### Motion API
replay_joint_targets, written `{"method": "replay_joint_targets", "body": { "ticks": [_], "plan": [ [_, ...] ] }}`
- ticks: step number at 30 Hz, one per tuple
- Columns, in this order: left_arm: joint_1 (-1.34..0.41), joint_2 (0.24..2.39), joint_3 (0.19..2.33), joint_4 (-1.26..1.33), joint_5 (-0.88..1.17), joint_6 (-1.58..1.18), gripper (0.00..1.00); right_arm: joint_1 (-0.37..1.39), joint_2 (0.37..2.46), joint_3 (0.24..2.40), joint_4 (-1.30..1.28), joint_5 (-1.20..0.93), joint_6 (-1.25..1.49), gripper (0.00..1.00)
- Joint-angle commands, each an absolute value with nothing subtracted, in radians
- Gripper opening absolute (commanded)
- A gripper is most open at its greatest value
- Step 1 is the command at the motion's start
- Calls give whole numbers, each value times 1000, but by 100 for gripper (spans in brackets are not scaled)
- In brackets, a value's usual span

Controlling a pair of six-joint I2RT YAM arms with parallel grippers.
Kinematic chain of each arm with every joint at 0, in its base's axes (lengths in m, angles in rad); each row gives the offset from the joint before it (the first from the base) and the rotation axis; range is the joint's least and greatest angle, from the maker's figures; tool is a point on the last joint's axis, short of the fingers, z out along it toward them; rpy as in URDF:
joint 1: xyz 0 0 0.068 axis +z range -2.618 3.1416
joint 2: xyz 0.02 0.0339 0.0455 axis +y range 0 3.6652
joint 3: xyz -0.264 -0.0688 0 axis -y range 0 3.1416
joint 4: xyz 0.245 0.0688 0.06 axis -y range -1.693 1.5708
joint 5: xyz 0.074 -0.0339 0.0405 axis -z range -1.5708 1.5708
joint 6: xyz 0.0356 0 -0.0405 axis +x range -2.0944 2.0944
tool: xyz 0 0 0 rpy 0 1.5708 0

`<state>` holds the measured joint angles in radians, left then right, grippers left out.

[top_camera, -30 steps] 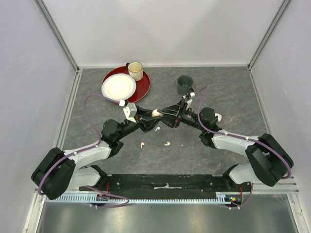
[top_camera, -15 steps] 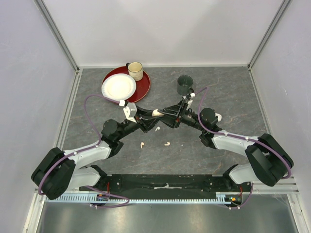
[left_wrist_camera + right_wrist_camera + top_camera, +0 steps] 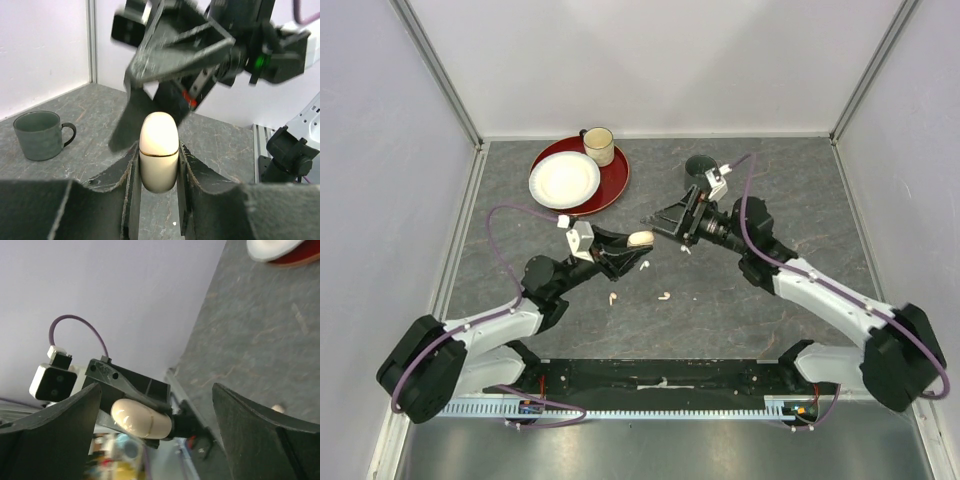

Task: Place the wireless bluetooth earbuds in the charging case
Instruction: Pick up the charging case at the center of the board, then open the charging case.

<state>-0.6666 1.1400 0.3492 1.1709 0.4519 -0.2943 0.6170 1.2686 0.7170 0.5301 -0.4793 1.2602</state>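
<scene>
On your grey stone-patterned table [image 3: 770, 190], the right gripper [image 3: 663, 235] stands spread wide with nothing in it, just clear of the charging case [image 3: 640, 238]. Your left gripper [image 3: 158, 150] is clamped on that cream capsule, whose lid is closed. Its long axis runs out along the fingers, rounded end aimed at the right gripper. Four earbuds [image 3: 643, 266] lie loose on the table toward its near edge, too small to read their heading.

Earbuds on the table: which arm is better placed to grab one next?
Right, likely: the right gripper is open and empty, while the left gripper is shut on the charging case. Loose earbuds lie nearby.
</scene>
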Motion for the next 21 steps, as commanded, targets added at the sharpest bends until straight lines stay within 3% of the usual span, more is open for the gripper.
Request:
{"method": "replay_joint_targets", "body": {
  "ticks": [1, 7, 21],
  "plan": [
    [-672, 1066, 310, 1270, 433, -247, 2, 621, 1112, 868, 89, -333, 686, 98],
    [-672, 1068, 207, 1446, 388, -203, 2, 644, 1095, 913, -90, -390, 425, 98],
    [-672, 1132, 183, 1600, 429, -209, 2, 765, 1127, 923, -112, -338, 385, 97]
  ]
}}
